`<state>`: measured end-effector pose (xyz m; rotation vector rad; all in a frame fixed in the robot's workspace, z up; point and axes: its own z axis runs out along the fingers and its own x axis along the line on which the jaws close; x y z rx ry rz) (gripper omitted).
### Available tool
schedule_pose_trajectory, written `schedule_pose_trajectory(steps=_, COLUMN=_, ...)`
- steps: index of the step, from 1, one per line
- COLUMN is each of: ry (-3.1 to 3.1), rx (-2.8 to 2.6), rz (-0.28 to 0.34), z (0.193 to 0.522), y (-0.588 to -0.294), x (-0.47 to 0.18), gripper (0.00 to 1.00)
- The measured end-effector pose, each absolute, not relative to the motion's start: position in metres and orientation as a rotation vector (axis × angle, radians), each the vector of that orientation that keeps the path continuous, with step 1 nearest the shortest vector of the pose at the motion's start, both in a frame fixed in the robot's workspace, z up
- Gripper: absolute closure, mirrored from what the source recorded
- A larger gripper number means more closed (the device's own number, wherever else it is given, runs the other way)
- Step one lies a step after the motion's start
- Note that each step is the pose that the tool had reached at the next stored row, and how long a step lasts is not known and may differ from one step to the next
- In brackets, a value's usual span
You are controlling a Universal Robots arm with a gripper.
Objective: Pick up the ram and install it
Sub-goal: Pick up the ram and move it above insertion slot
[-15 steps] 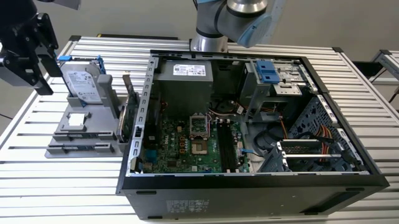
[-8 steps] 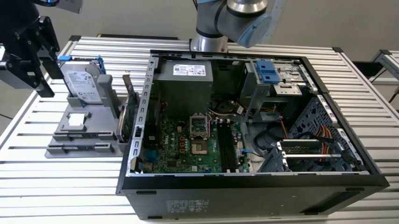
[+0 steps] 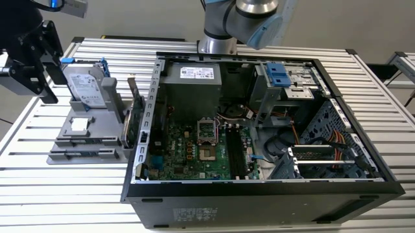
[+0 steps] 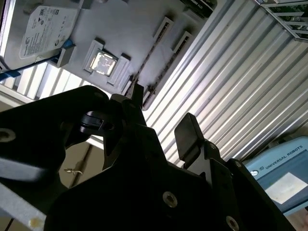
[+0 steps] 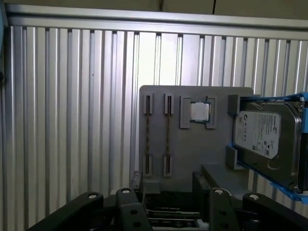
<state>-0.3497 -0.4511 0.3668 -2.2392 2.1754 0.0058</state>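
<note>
gripper (image 5: 168, 186) open wide, empty | ram (image 5: 168, 136) edge-on in gray holder (image 5: 192, 154), apart from it

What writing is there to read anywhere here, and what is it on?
Hard drive label: print too small to read.
Power supply sticker: too small to read.
Computer case outer sticker: too small to read.
Blue box: white maker's name, left unquoted; no other words.

You'll see a white printed label on the hard drive (image 5: 257, 134), a white sticker (image 3: 196, 73) on the power supply (image 3: 191, 97) and another on the computer case (image 3: 259, 213) outside wall, all too small to read. The blue box (image 4: 284, 168) carries a maker's name.
</note>
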Motion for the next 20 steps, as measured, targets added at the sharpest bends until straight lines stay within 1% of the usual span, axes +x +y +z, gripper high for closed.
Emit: schedule_pose_trajectory(steps=20, ry=2.176, rx=-2.240, rz=0.005, z=0.3566, y=-0.4511, x=-0.3496, gripper=0.00)
